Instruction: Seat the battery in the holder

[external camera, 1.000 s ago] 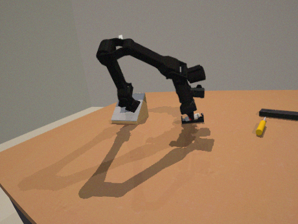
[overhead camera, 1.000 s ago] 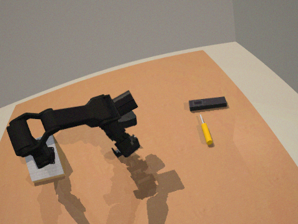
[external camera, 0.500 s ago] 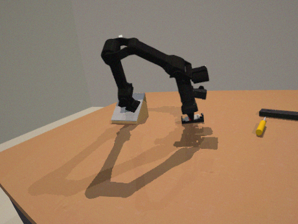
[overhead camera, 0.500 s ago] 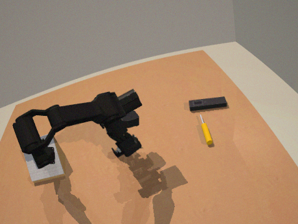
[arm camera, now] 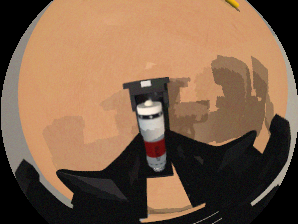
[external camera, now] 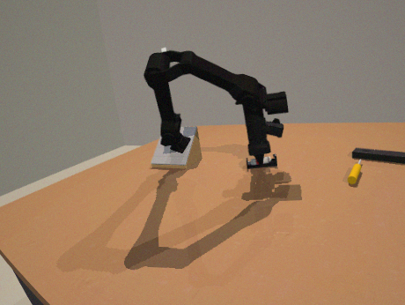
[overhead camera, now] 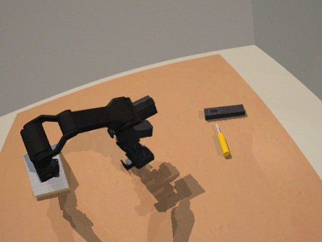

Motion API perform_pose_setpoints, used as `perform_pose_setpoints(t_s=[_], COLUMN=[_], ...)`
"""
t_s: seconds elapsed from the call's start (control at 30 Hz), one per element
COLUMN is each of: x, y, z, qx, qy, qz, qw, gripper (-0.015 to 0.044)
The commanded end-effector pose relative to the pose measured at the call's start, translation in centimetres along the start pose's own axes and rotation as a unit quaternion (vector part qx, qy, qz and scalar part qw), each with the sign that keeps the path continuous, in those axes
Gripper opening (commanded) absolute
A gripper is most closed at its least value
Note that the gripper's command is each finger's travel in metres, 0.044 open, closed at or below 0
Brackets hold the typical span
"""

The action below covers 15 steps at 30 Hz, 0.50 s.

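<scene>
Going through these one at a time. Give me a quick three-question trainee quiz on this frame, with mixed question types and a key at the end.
1. True or false: the gripper has already released the battery.
2. Multiple choice: in the wrist view, where does the battery sit relative to the black holder? A) lengthwise in line with it, white end toward its far wall; B) crosswise over it; C) on the table well to one side.
3. Short answer: name the two items lying far from the arm, untouched.

Key:
1. False. The fingers are shut on the battery.
2. A.
3. The yellow-handled screwdriver and the flat black rectangular device.
</scene>
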<state>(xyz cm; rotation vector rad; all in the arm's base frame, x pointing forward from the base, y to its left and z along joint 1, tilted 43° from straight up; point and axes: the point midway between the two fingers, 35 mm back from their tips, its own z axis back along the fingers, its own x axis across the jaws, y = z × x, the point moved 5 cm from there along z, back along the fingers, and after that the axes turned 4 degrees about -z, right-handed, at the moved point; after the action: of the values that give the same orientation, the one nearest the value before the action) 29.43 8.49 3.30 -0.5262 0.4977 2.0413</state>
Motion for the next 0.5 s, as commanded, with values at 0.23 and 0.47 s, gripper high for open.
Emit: perform_pose_setpoints(t_s=[0.23,0.47], x=[-0.13,-0.11], y=[-0.25,-0.62], z=[-0.16,-0.17], qx=[0.028,0.028], qy=[0.001,0.001], qz=[-0.002,-0.002], qw=[1.000,1.000], gripper=[0.0061,0.0061])
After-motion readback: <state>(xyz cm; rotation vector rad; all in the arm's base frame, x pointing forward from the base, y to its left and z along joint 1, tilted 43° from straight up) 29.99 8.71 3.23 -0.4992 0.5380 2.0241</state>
